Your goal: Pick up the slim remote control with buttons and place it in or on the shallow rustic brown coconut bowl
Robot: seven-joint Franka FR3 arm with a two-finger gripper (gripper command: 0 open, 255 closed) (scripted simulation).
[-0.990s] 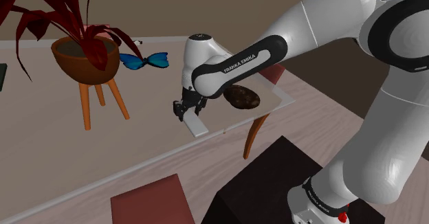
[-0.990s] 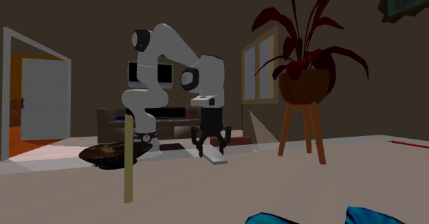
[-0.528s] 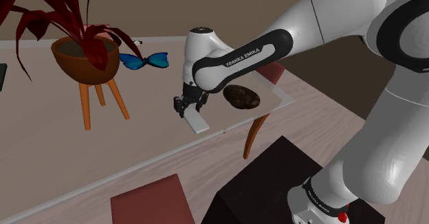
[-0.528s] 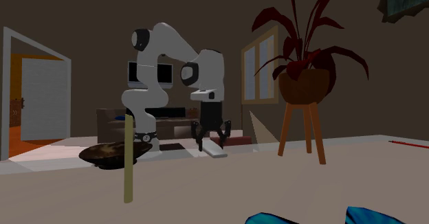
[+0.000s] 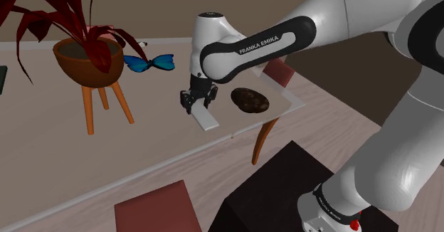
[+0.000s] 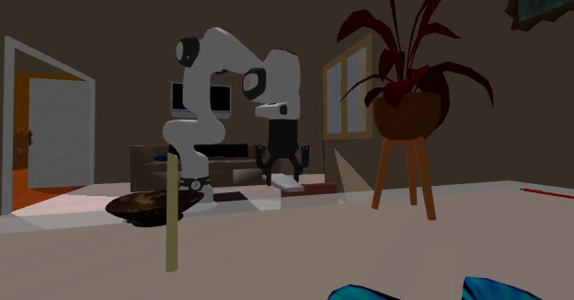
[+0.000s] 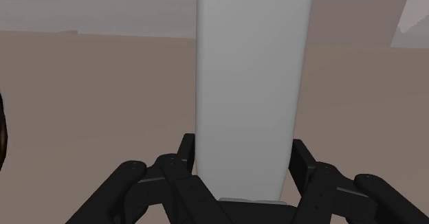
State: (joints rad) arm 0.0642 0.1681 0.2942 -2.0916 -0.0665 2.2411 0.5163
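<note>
The black fingers (image 7: 184, 157) clasp the plain white remote control (image 7: 251, 85) by one end, and it now hangs higher above the desk (image 5: 142, 152) than a second ago. The dark brown coconut bowl (image 5: 250, 99) lies near, on the desk.

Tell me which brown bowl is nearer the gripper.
The shallow dark bowl lying flat on the table beside the gripper and its white remote; the other, a planter on orange legs, stands farther off.
</note>
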